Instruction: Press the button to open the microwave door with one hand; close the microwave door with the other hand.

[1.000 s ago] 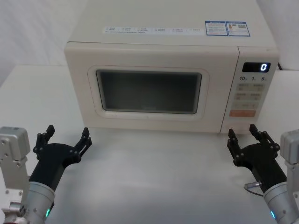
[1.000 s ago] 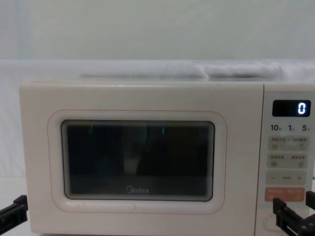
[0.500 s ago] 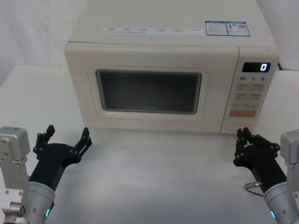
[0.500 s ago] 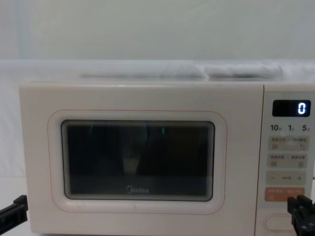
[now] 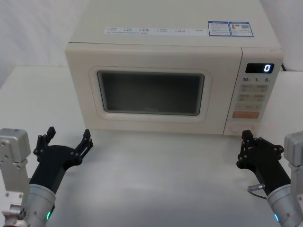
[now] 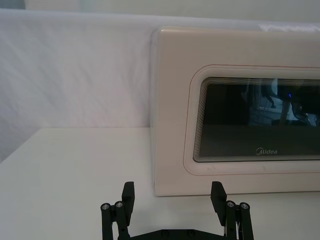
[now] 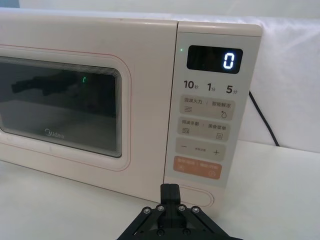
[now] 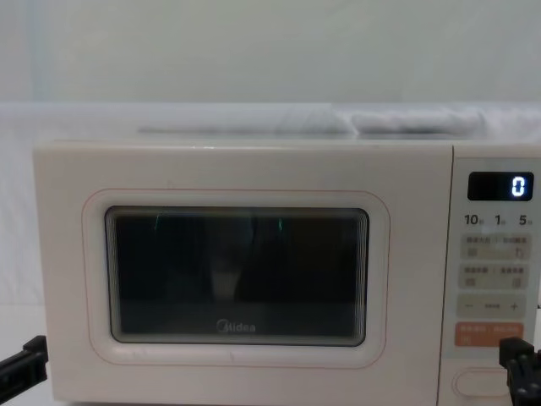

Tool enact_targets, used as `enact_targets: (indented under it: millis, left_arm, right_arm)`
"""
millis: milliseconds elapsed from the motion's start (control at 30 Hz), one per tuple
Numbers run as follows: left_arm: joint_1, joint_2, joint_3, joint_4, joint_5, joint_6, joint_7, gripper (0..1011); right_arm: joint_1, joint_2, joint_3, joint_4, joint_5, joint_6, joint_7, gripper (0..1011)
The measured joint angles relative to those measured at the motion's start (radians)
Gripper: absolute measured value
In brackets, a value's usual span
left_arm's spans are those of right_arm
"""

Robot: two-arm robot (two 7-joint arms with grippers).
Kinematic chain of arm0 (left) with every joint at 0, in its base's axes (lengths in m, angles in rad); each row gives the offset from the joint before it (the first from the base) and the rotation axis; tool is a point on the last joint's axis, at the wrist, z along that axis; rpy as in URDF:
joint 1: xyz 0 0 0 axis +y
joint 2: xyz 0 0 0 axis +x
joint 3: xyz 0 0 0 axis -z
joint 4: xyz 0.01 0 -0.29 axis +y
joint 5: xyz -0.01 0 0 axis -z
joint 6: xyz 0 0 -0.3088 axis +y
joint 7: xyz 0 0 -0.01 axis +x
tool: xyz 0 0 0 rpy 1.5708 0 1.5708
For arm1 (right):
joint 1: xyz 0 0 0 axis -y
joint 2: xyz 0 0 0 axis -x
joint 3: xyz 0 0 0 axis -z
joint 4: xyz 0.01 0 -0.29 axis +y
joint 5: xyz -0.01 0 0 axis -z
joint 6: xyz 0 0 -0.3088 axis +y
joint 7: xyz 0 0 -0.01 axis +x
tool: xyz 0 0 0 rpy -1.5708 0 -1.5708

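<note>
Item 1, Midea microwave (image 5: 156, 75): the landmark for every entry below. I read 0 on its display (image 7: 215, 58).

Item 2, microwave door (image 5: 151, 92): flush with the cabinet and unopened, taking up the microwave's front to the left of the control panel.

Item 3, button (image 7: 197, 192): wide cream pill at the foot of the microwave's control panel, just under the orange key (image 7: 197, 167), unpressed by my judgement.

Item 4, right gripper (image 5: 243, 149): fingers clenched together into 1 point, near the microwave's lower right corner, just in front of the button and apart from it.

Item 5, left gripper (image 5: 66, 139): fingers spread, released, holding nothing, in front of the microwave's lower left corner, clear of the door.

Risks, as I judge them:
- If I drive the closed tip in high, it lands on the orange key and starts a program.
- A skewed push could slide off the button's raised rim, or shove the whole microwave back.
- The released door may swing toward my left gripper if that sits inside its arc.
</note>
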Motion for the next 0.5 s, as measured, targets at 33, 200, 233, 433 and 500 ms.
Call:
enact_targets:
  millis: [33, 200, 233, 433, 500]
  left_arm:
    - [0.000, 0.000, 0.000, 0.000, 0.000, 0.000, 0.000, 1001]
    - [0.000, 0.000, 0.000, 0.000, 0.000, 0.000, 0.000, 1001]
    - [0.000, 0.000, 0.000, 0.000, 0.000, 0.000, 0.000, 1001]
    - [0.000, 0.000, 0.000, 0.000, 0.000, 0.000, 0.000, 1001]
    - [0.000, 0.000, 0.000, 0.000, 0.000, 0.000, 0.000, 1001]
  right_arm:
    - [0.000, -0.001, 0.001, 0.000, 0.000, 0.000, 0.002, 0]
    - [-0.001, -0.010, 0.012, 0.000, 0.005, 0.008, 0.030, 0]
    - [0.000, -0.013, 0.016, 0.002, 0.006, 0.013, 0.040, 0]
    - [0.008, -0.024, 0.027, 0.014, 0.009, 0.039, 0.067, 0]
    - [0.015, -0.030, 0.030, 0.024, 0.009, 0.052, 0.077, 0]
